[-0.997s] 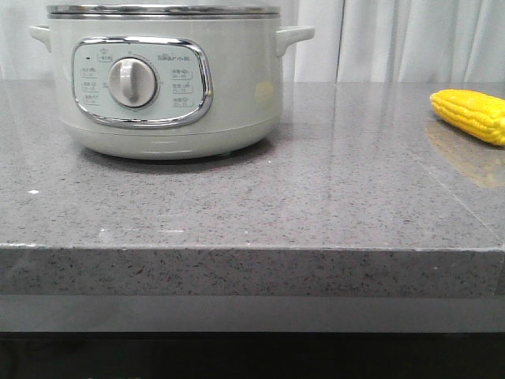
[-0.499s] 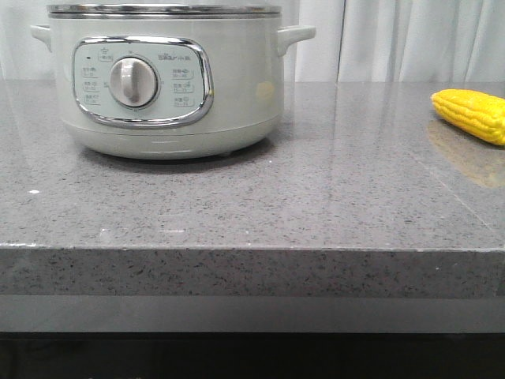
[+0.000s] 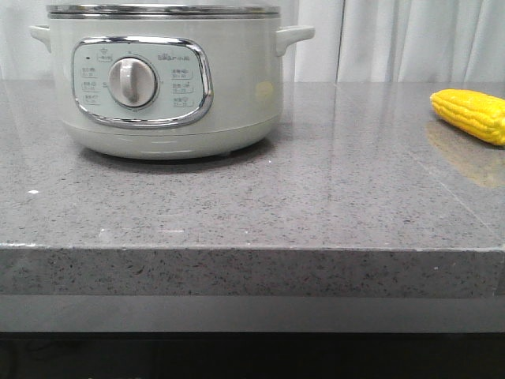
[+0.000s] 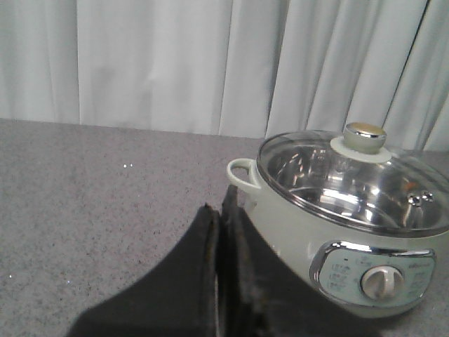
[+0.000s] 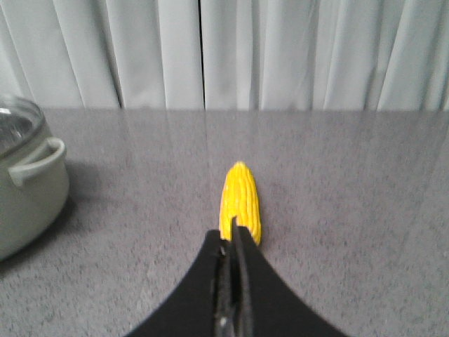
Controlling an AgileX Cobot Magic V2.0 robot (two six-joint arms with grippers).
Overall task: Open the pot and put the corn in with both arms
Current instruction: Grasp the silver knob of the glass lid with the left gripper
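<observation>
- Pot [image 3: 162, 79] stood on the grey worktop [image 3: 316, 197] with its glass lid [image 4: 351, 179] in place, knob [image 4: 364, 136] on top; across the last second nothing about it had changed apart from a faint wobble of the front view.
- Corn [image 3: 470, 113] lay on its side on the worktop, well apart from the pot, and had not shifted either.
- Left gripper [image 4: 219, 214] showed its jaws pressed together and holding nothing; the pot sat just ahead of them and to one side, not touched.
- Right gripper [image 5: 232, 239] likewise had its jaws closed and empty; the corn lay straight ahead of the tips, its near end well beyond and below them, not touched.
- With no visible change, the task looked barely begun: the lid was not yet lifted and the corn not yet grasped. Both jaws would probably need to open before either grasp.
</observation>
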